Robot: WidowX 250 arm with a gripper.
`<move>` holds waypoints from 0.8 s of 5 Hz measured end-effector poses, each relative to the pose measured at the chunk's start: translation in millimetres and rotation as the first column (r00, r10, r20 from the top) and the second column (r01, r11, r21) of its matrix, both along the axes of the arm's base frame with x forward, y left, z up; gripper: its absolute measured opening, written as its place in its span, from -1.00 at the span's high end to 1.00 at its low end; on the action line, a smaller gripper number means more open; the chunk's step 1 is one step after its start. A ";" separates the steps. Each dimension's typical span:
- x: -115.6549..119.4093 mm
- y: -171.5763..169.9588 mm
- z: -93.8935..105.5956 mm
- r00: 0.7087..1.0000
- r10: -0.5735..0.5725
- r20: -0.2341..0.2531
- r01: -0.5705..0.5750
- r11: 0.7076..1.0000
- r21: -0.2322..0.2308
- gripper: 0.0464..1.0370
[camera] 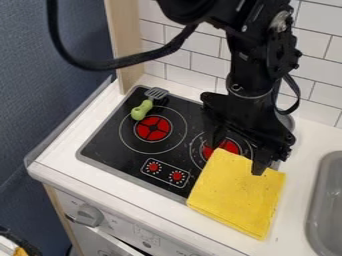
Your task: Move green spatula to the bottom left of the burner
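Green spatula (144,106)'s at the upper left of the left burner (153,128), tool (237,152)'s open over by the yellow cloth (235,194), so imo it's pre-grasp and next it's gotta swing left and line up.

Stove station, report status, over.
Tool open near yellow cloth. Green spatula at upper edge of left burner, not yet bottom left. Cloth overlaps right burner, likely outside spatula's route.
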State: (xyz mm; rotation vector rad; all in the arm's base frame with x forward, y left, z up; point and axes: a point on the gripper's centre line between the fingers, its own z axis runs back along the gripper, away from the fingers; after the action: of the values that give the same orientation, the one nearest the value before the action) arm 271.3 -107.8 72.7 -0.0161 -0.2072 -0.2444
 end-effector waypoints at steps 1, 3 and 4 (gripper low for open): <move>-2.1 1.1 -7.9 1.000 -0.001 -0.028 0.001 1.000 0.013 -0.92; 16.0 45.6 -7.4 0.995 0.096 -0.032 -0.094 0.994 0.051 -0.92; 27.9 79.6 -14.7 0.985 0.158 -0.065 -0.154 0.986 0.056 -0.92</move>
State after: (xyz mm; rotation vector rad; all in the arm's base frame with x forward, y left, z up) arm 299.2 -28.2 58.0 0.0423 -0.1320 -0.0927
